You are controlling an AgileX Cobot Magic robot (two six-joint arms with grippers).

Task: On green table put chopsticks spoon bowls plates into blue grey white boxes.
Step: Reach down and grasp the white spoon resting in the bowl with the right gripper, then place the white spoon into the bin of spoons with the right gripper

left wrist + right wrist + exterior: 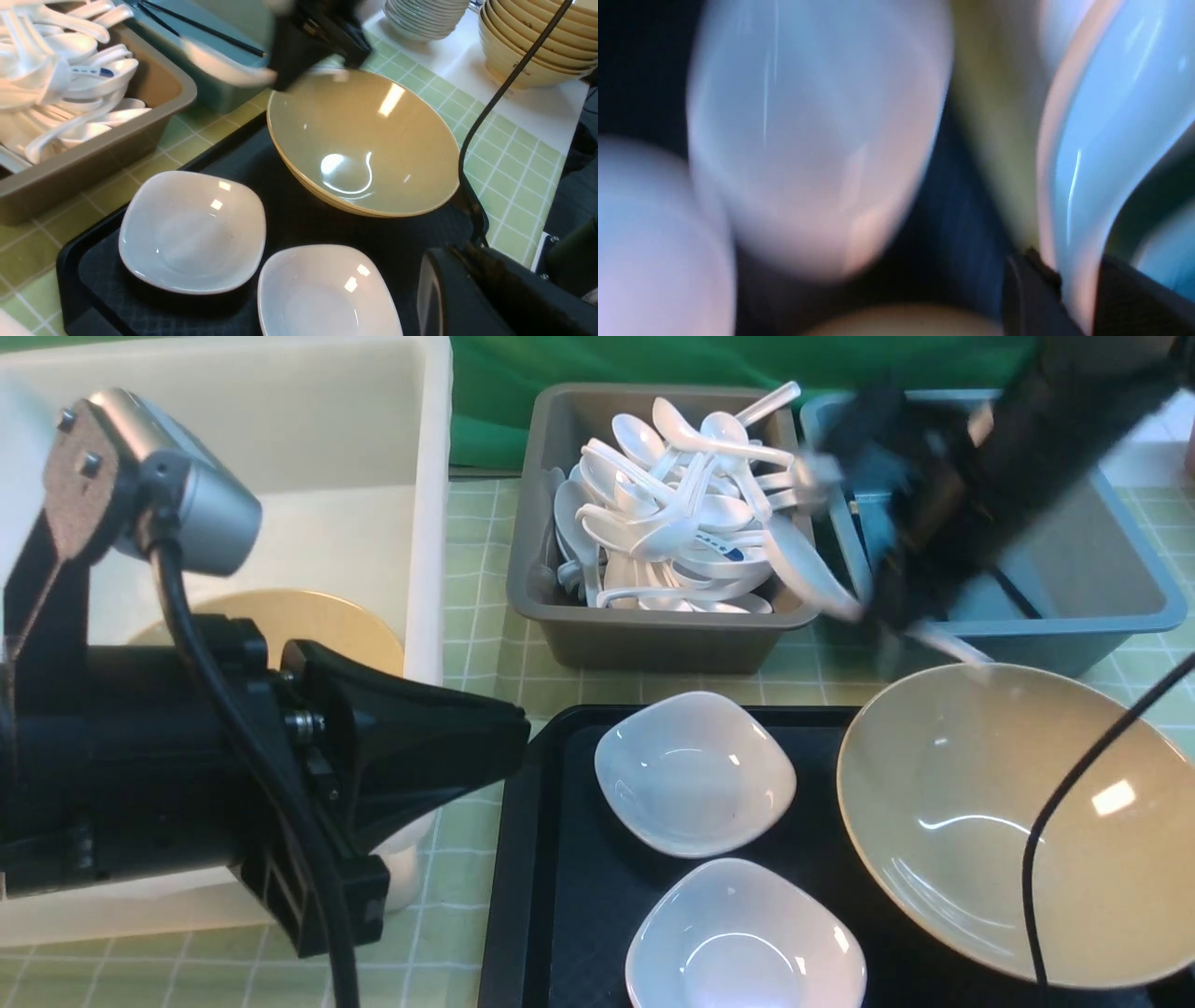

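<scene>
Nearest of all is the left gripper [509, 737], a black wedge hanging just off the left edge of the black tray [523, 859]. Whether its fingers are parted or together I cannot tell, and nothing shows in them. On the tray sit two white square dishes, one [695, 773] toward the tray's far side and the other [745, 938] at its near side, close together but apart, both empty. A large beige bowl [1018, 821], empty and glossy, fills the tray's right part. Above the tray's far right corner the right gripper [896, 607] is smeared with blur. Its fingers [1029, 289] are closed on a white spoon [812, 569], which the right wrist view shows pinched between them; the spoon's scoop end hangs just beyond the tray's far edge. Straight beyond that edge stands the grey box [653, 644], heaped with white spoons [672, 504]. The blue box [1120, 616] stands beyond the tray's far right corner and has black chopsticks [205, 29] lying in it. Left of the tray is the white box [425, 523], with a pale yellow round dish [308, 616] inside. All of this rests on the green-checked counter [476, 653]. Well off the tray's right side, the left wrist view shows a stack of beige bowls [537, 42] and a stack of white plates [420, 18].
</scene>
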